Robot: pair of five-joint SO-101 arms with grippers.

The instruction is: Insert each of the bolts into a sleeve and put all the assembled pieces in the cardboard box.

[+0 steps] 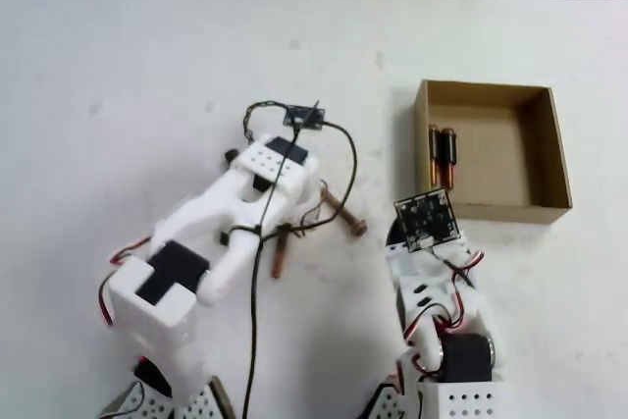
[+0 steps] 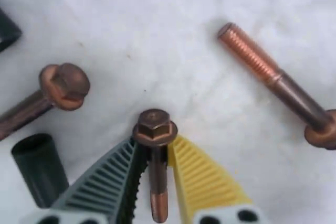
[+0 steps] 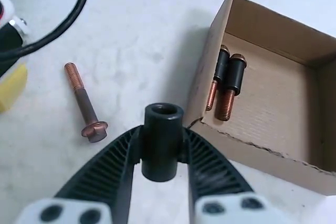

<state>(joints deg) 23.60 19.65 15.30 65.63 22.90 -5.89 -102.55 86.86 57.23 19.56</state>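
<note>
Left gripper (image 2: 154, 145) is closed on the held bolt (image 2: 158, 182), which we see clamped by the shank between the jaws. The bolt's long axis runs along the jaws. Its hex head stands just past their tips and points away from the wrist, and the threaded end points back toward it. We find the left arm (image 1: 235, 208) folded over the middle of the table (image 1: 118, 66), with its wrist bent down toward the surface.

Right gripper (image 3: 162, 132) is closed on the sleeve (image 3: 163, 153), with one black jaw on each side. The sleeve's long axis also follows the jaws, and its open bore faces away from the wrist. The right arm (image 1: 432, 282) rises from the table's near edge. It ends just beside the near corner of the box (image 1: 559, 144) that faces the table's middle.

The box sits toward the table's right edge. Two assembled pieces (image 1: 442, 156) lie in it side by side, along the wall facing the table's middle. Their heads point toward the far wall and their threads toward the near wall.

Between the two arms the second bolt (image 1: 342, 210) lies slantwise on the surface, thread toward the far edge, head toward the near edge. The third bolt (image 2: 63, 85) and a spare sleeve (image 2: 39, 174) lie near the left gripper, on the side of its grey jaw.
</note>
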